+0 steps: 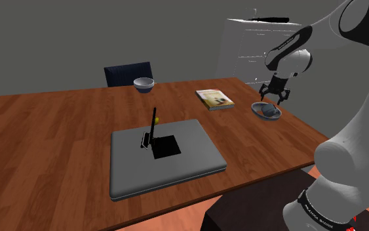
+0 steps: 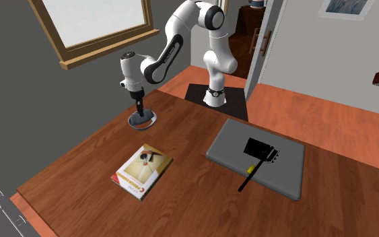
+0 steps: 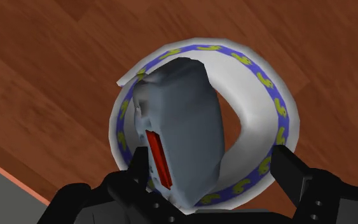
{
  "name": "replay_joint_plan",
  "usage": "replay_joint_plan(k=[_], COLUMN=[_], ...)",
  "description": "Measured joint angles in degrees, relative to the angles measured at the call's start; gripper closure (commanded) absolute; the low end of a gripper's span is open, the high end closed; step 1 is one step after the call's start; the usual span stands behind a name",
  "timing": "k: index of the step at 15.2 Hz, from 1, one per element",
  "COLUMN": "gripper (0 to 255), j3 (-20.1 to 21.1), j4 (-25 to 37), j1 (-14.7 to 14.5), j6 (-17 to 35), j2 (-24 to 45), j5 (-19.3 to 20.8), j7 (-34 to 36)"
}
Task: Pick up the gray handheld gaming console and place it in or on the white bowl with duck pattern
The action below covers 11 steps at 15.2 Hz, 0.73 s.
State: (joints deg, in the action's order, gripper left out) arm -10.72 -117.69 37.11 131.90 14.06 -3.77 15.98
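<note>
Wood table (image 1: 58, 118), gripper (image 1: 273, 98) hangs just above the white duck-rim bowl (image 3: 279, 108). Gray console (image 3: 184, 114) lies tilted inside, leaning on the bowl's wall. Jaws apart, right finger clear of it, so nothing is held. Placement looks done.

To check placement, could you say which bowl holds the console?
The bowl under the hand holds the console; the other bowl stands by the chair.

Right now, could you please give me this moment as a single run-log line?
stage: placing | jaws: open, over bowl | console: lying in bowl, not clasped
</note>
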Motion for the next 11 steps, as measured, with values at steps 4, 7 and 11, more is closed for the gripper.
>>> replay_joint_plan(k=[4,7,11], gripper=[0,0,0], j3=[-0.27,-0.31,-0.32], j4=[1.38,2.39,2.58], j1=[-0.07,-0.24,-0.25], j6=[-3.68,-6.06,-6.44], j2=[-2.43,-3.81,-3.96], j5=[0.68,1.08,1.14], j7=[0.30,0.72,0.77])
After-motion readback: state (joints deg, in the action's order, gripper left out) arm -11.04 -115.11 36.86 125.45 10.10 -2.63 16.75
